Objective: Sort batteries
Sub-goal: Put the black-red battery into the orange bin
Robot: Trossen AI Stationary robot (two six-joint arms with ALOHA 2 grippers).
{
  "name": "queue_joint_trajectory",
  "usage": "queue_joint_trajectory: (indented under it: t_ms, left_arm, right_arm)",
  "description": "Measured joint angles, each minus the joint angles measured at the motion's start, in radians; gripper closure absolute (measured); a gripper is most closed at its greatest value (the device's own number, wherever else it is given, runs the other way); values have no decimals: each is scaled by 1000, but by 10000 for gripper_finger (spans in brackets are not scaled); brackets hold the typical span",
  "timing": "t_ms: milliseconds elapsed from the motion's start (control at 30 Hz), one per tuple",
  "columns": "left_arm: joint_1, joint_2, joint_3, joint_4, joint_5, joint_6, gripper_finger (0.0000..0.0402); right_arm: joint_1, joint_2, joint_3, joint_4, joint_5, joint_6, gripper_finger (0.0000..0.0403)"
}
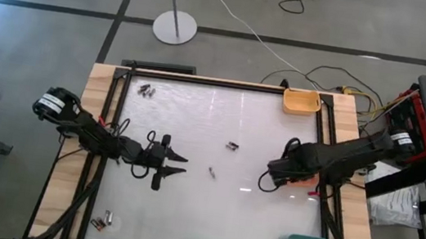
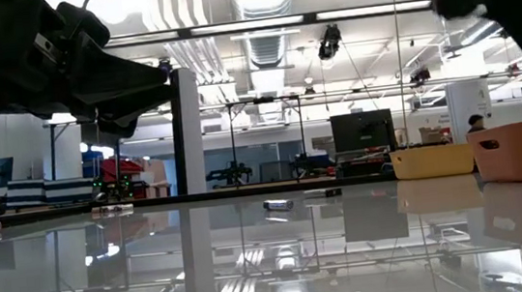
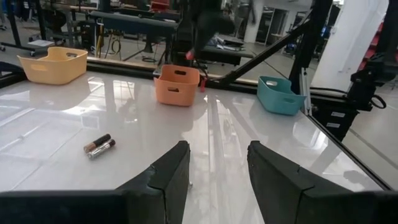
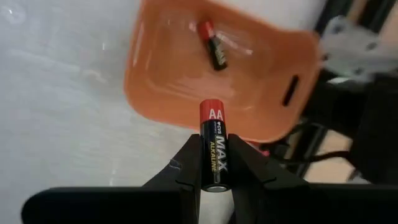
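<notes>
AA battery [image 4: 214, 151] clamped upright in right gripper [image 4: 214, 177] above orange tray [image 4: 161, 74], which holds one battery [image 4: 213, 45] | loose batteries [image 1: 147, 90] left on table [image 1: 250, 215], judged early | left gripper [image 3: 214, 171] fingers apart, empty, mid-table

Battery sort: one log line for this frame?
right gripper: shut on AA battery, above orange tray | tray: one battery inside | left gripper: open, empty, over the table

three trays [image 3: 177, 86], two arms [image 1: 88, 129]
</notes>
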Motion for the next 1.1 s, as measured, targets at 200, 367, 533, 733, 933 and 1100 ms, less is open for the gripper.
queue_joint_trajectory:
  t_ms: [200, 367, 533, 733, 933, 1100]
  left_arm:
    - [0, 0, 0, 1, 0, 0, 258]
    - [0, 0, 0, 0, 0, 0, 258]
    - [0, 0, 0, 0, 0, 0, 258]
    - [0, 0, 0, -10, 0, 0, 258]
    - [0, 0, 0, -11, 0, 0, 258]
    - [0, 0, 0, -15, 0, 0, 258]
  right_arm:
    - [-107, 38, -179, 184, -32, -93, 357]
    - [-198, 56, -255, 224, 12, -169, 354]
    - [-255, 70, -302, 299, 21, -219, 354]
    - [-275, 69, -328, 341, 72, -236, 351]
    - [-277, 83, -366, 408, 79, -243, 350]
    - [-277, 96, -370, 417, 75, -248, 350]
